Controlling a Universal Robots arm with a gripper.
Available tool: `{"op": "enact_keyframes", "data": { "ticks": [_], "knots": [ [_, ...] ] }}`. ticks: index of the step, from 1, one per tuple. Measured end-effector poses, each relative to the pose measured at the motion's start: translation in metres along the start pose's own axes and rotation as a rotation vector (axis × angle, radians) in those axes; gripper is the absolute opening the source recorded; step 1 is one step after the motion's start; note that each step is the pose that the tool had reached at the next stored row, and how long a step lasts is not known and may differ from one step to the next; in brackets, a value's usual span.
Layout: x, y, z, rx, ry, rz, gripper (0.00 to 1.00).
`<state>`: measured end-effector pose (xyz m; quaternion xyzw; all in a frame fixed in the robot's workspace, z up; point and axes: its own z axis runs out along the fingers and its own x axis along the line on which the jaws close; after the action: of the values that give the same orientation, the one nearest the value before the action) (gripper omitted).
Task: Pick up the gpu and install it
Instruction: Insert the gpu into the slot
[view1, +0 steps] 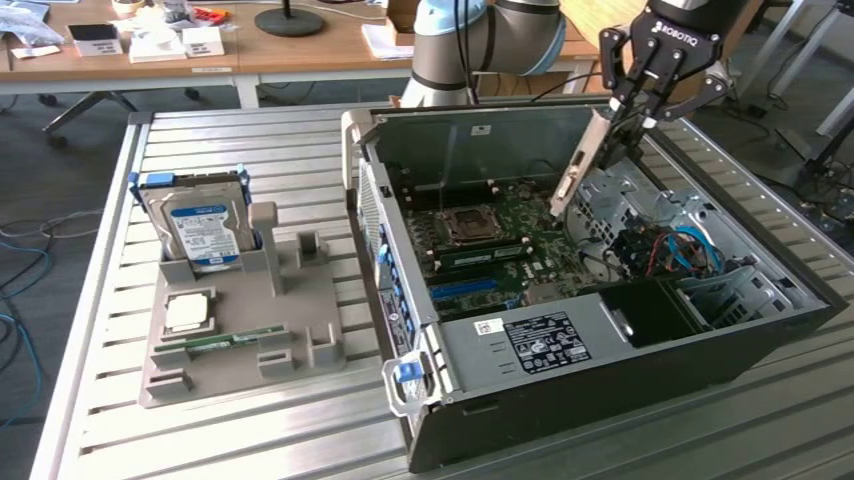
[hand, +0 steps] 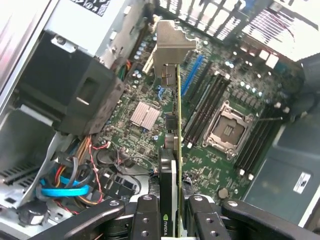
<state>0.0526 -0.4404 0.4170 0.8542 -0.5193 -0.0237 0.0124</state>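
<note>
The gpu (view1: 583, 165) hangs edge-on inside the open computer case (view1: 747, 330), tilted, its silver bracket end well above the green motherboard (view1: 501, 245). My gripper (view1: 627, 125) is shut on the card's other end. In the wrist view the gpu (hand: 175, 120) runs away from the gripper (hand: 170, 212) as a thin green edge with a black cooler, ending in the silver bracket (hand: 172, 47) over the motherboard (hand: 210, 120). The two black fingers (hand: 145, 215) press on either side of the card.
A grey holder tray (view1: 240, 350) at the exterior view's left carries a silver hard drive (view1: 200, 225), a processor (view1: 187, 312) and a memory stick (view1: 227, 340). Inside the case are the CPU socket (view1: 470, 225), blue and red cables (view1: 681, 250) and a black power supply (view1: 534, 345).
</note>
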Motion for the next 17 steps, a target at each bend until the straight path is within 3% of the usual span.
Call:
{"op": "enact_keyframes", "data": {
  "ticks": [4,17],
  "knots": [
    [-0.0001,-0.0001,0.0001,-0.0015,0.0024,-0.047,0.27],
    [-0.0001,-0.0001,0.0001,-0.0015,0.0024,-0.048,0.27]
  ]
}}
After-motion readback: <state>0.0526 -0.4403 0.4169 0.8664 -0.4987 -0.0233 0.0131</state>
